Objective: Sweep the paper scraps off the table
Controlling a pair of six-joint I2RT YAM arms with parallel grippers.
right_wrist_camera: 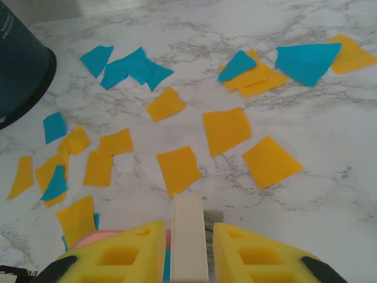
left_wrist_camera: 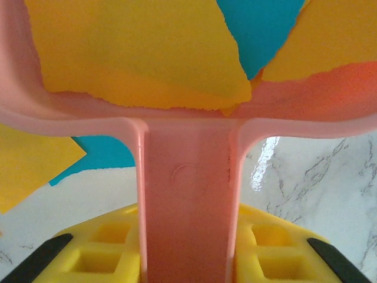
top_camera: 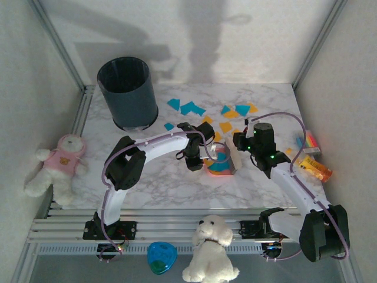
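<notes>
**Item:** small flat orange-yellow and teal paper scraps (right_wrist_camera: 227, 130).
**Progress:** early. A few scraps lie in the pink plastic dustpan (left_wrist_camera: 76, 115); most are strewn on the white marble-pattern table (right_wrist_camera: 330, 194) beyond it.
**Left gripper** (left_wrist_camera: 188, 250): clamped on the dustpan's handle.
**Right gripper** (right_wrist_camera: 188, 256): pinching a white flat handle (right_wrist_camera: 188, 224), probably a brush.
**Room:** bare marble near and to the right. A dark cylindrical bin (top_camera: 126, 91) bounds the far left.
</notes>
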